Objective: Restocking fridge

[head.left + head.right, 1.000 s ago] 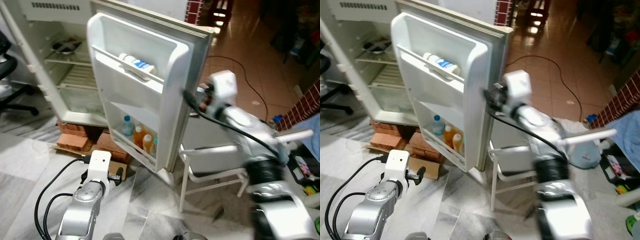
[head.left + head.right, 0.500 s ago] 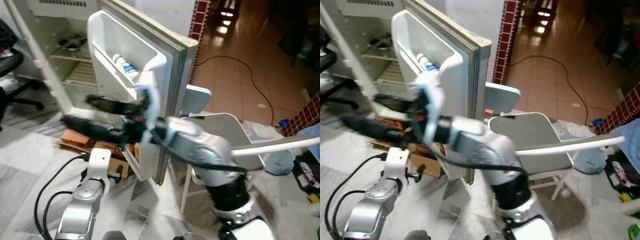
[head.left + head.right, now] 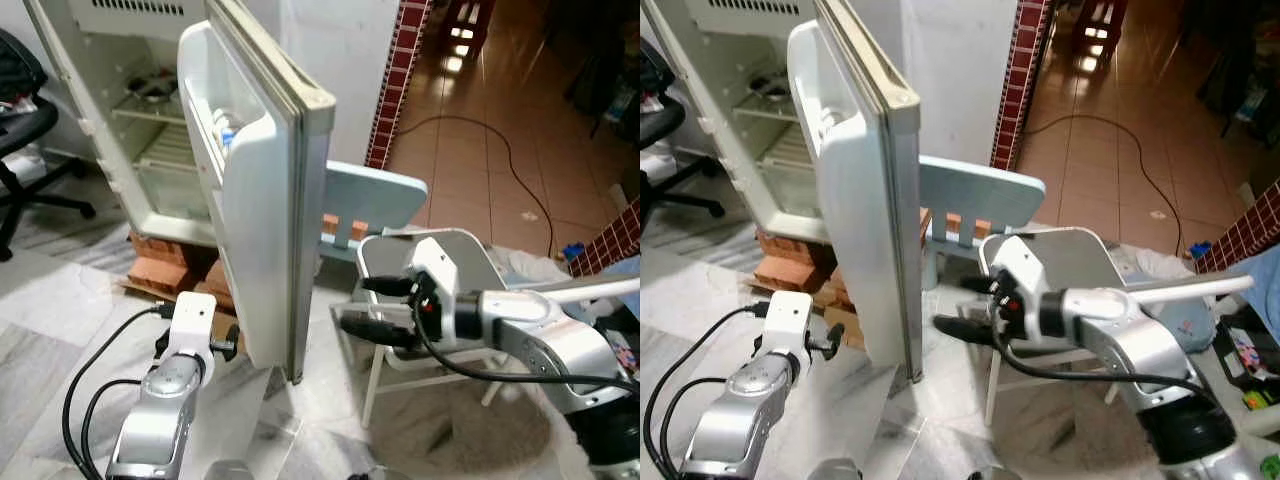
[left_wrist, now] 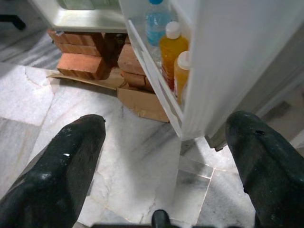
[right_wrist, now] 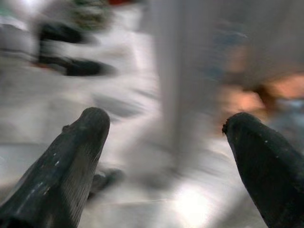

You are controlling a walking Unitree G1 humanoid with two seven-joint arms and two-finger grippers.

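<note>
The white fridge [image 3: 120,110] stands open at the back left. Its door [image 3: 265,210] is swung out edge-on to me. A white bottle [image 3: 225,130] lies in the upper door shelf. In the left wrist view the lower door shelf holds a water bottle [image 4: 156,19] and two orange juice bottles [image 4: 171,47]. My right gripper [image 3: 355,303] is open and empty, just right of the door's outer edge and in front of a chair. My left gripper [image 4: 166,122] hangs open low above the marble floor, facing the door's lower shelf.
A light blue chair [image 3: 375,195] and a separate grey folding chair stand right behind the door. Red bricks [image 3: 160,270] and cardboard [image 4: 142,102] lie under the fridge. A black office chair [image 3: 30,100] is at the far left. A cable [image 3: 500,160] runs across the tiled floor.
The fridge door has swung from wide open to edge-on. My right arm swept across the door and now sits low by the chair. My left arm has stayed put.
</note>
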